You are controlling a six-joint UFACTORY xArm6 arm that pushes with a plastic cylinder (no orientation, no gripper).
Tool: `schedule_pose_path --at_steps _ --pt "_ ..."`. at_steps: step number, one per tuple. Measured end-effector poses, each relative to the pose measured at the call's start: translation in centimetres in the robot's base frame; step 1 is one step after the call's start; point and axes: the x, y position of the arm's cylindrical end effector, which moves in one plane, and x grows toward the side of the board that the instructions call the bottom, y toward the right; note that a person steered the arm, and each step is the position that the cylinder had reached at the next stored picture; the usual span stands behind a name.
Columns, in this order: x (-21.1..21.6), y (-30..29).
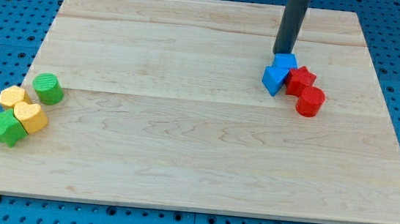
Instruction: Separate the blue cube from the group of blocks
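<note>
A blue cube (pixel 288 62) sits in a tight group at the view's upper right. A blue triangular block (pixel 273 79) touches it on its lower left. A red star-shaped block (pixel 301 80) touches it on its lower right, and a red cylinder (pixel 310 101) lies just below the star. My tip (pixel 284 53) stands at the cube's top edge, touching it or nearly so, on the side away from the other blocks.
A second group lies at the view's left edge of the wooden board (pixel 196 148): a green cylinder (pixel 48 88), a yellow hexagonal block (pixel 13 97), a yellow heart-shaped block (pixel 30 117) and a green star (pixel 5 128).
</note>
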Motion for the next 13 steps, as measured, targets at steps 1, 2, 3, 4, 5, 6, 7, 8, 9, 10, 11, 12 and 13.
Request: schedule_pose_path --at_steps 1,2,3,4,5,6,7,8,9,10,11,12,13 --pt "0.0 -0.1" --pt "0.0 -0.1" --pt "0.0 -0.2" --pt "0.0 -0.2" --pt "0.0 -0.2" --pt "0.0 -0.2" --pt "0.0 0.8" --pt "0.0 1.5" --pt "0.0 3.1" --pt "0.0 5.4" --pt "0.0 7.1" --pt "0.0 7.2" --pt "-0.2 7.2"
